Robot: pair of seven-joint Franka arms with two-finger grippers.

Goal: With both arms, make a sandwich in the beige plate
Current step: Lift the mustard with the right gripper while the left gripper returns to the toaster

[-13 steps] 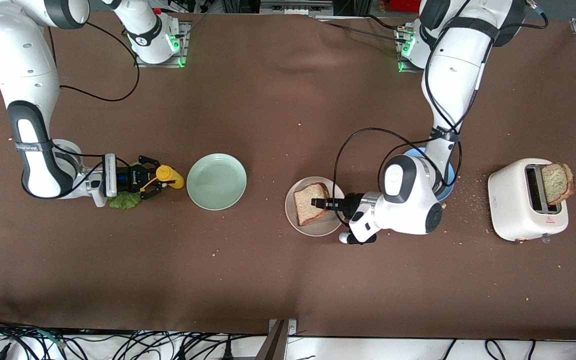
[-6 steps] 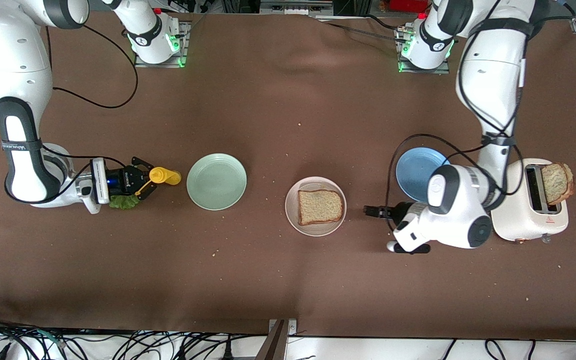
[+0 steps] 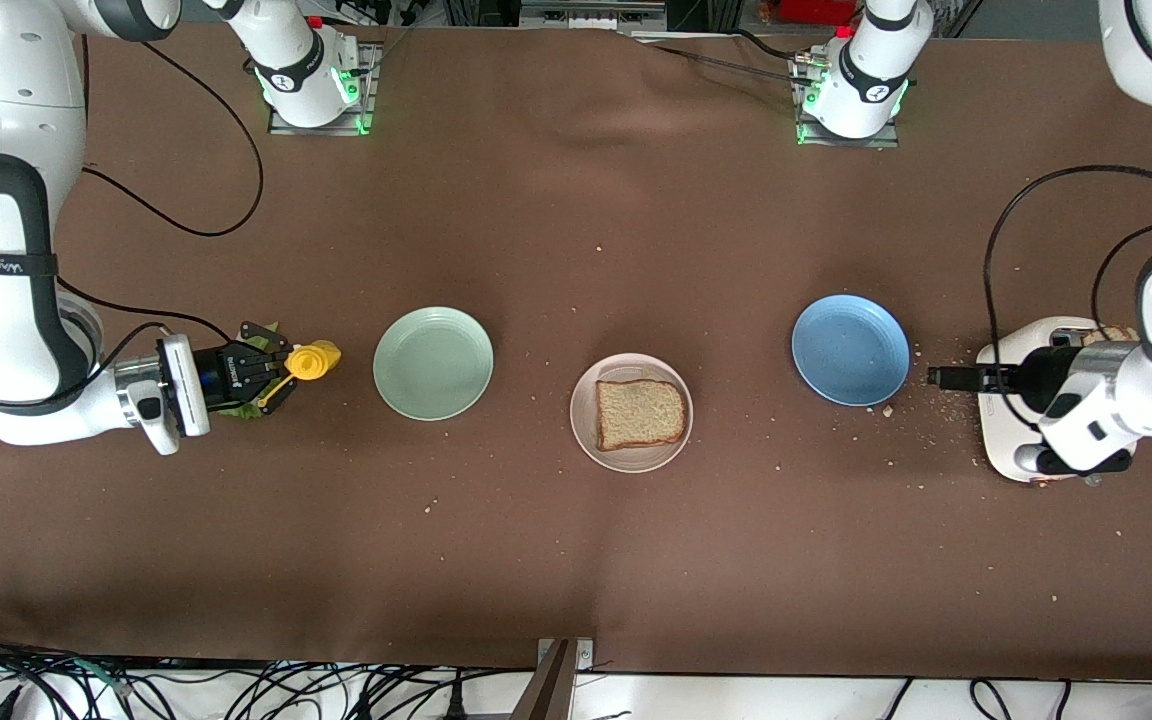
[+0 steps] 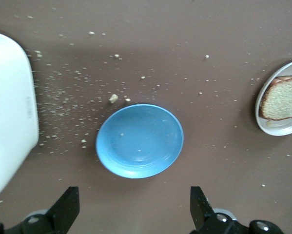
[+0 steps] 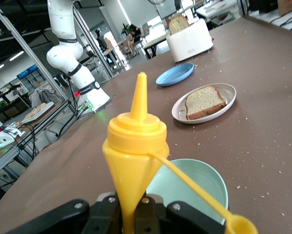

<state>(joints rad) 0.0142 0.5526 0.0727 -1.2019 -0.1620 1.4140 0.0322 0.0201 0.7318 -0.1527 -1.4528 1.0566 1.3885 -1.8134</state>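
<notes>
Beige plate [image 3: 581, 430] with bread slice [image 3: 640, 413] on crumb-strewn brown tablecloth [image 3: 556, 230]; left claw [image 3: 938, 377] spread; right claw [image 3: 281, 378] pinching yellow bottle [image 3: 311, 361].

Bare cloth [image 3: 536, 250] separates mint plate [image 3: 433, 362], beige plate [image 3: 631, 412] and blue plate [image 3: 850, 349].

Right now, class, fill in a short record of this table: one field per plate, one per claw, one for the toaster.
beige plate: holds one bread slice, no lettuce yet
mint-green plate: nothing on it
blue plate: only crumbs
left claw: open, between the blue plate and the toaster
right claw: shut on yellow squeeze bottle, above lettuce leaf
toaster: white, at the left arm's end
</notes>
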